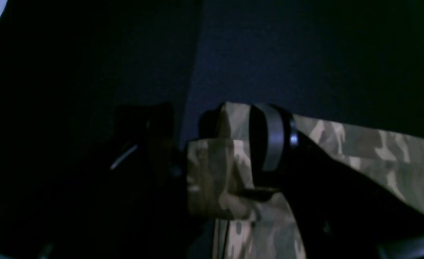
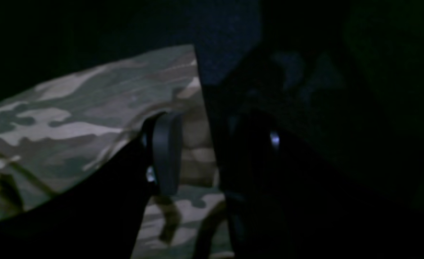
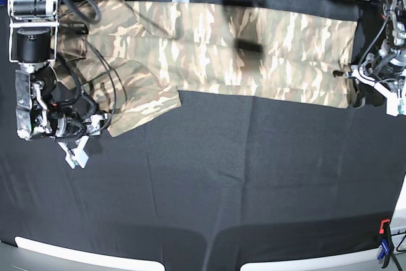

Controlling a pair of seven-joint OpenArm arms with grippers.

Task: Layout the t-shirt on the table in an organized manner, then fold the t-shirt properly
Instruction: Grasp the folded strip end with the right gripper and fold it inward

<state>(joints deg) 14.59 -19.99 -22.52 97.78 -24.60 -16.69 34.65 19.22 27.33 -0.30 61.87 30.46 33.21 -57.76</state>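
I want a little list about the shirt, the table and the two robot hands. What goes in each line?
shirt: camouflage t-shirt, folded into a long band along the far side of the table
sleeve: one sleeve sticks out toward the near side
table: black cloth
left gripper: jaws around the shirt's edge
right gripper: jaws around the shirt's edge
clamps: red-and-black and blue clamps at the near corner

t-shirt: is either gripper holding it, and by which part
Nothing looks clamped. The left gripper at the hem of the t-shirt and the right gripper by a sleeve both stand open, cloth lying between the jaws.
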